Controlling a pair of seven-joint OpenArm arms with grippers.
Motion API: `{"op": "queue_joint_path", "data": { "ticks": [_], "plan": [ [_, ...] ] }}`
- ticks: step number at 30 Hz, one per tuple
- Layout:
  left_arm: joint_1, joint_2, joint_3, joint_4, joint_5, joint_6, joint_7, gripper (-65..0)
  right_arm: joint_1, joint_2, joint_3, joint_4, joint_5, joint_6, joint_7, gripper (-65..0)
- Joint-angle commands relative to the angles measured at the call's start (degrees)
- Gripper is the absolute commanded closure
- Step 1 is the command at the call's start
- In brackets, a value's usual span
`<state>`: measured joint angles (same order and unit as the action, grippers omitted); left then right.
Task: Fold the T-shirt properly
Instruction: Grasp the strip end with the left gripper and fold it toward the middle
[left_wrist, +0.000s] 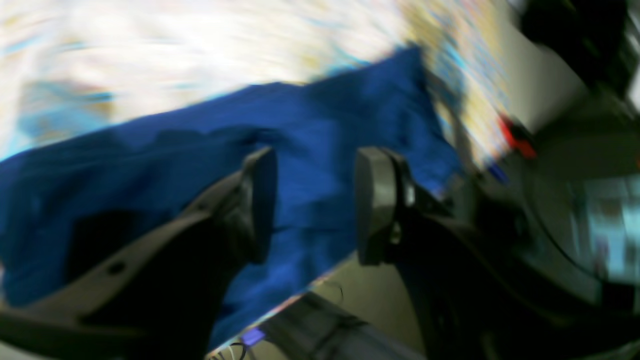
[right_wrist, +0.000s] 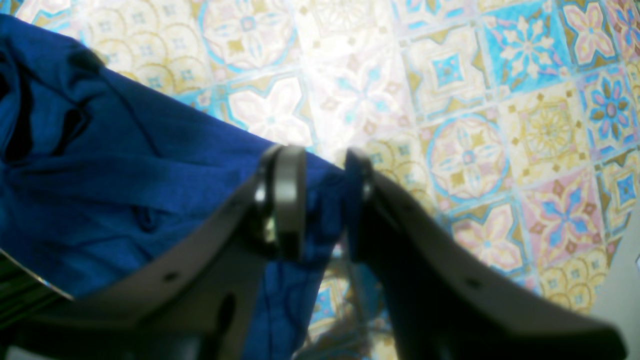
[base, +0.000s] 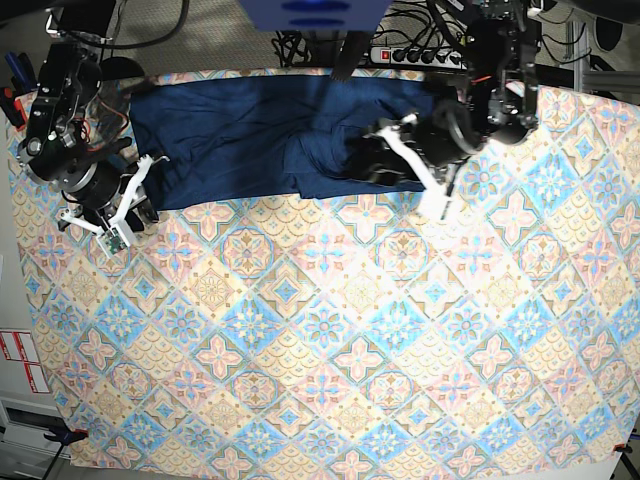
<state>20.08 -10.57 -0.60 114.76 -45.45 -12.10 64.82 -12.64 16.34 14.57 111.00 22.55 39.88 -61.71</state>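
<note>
Cloth first: we see the T-shirt (base: 250, 135) lying long from side to side along the far edge of the tiled cloth (base: 330, 330). Our left gripper (left_wrist: 315, 200) tilts over its bunched end, jaws apart, holding nothing. Our right gripper (right_wrist: 325, 210) hangs above the shirt's other end, partly open and slanted.

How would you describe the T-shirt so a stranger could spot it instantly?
Look at the pastel tile-print cloth covering the table. Along its far edge, between the two arms, lies the T-shirt: the only plain, dark navy thing on all that pattern.
</note>
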Motion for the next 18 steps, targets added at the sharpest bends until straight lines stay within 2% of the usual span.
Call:
{"op": "queue_joint_path", "data": {
  "ticks": [1, 5, 8, 11, 18],
  "plan": [
    [0.63, -0.90, -1.46, 0.98, -1.01, -0.43, -0.33, -25.3, 0.47, 0.76, 0.33, 0.96, 0.62, 0.12, 1.10, -13.5],
    [3.97, -5.39, -4.28, 0.89, -1.01, -0.52, -0.33, -25.3, 0.56, 0.76, 0.33, 0.96, 0.62, 0.12, 1.10, -13.5],
    [4.67, -7.06, -3.93, 0.19, -0.66, -0.52, -0.33, -25.3, 1.35, 0.76, 0.07, 0.96, 0.62, 0.12, 1.10, -13.5],
    [4.32, -6.71, -3.31, -2.98, -0.75, -0.52, -0.33, -25.3, 2.05, 0.67, -0.19, 0.96, 0.62, 0.12, 0.92, -13.5],
    [-1.04, -4.60, 8.29, -10.10, -0.57, -0.52, -0.42, -25.3, 2.05, 0.67, -0.02, 0.96, 0.62, 0.12, 0.92, -13.5]
  ]
}}
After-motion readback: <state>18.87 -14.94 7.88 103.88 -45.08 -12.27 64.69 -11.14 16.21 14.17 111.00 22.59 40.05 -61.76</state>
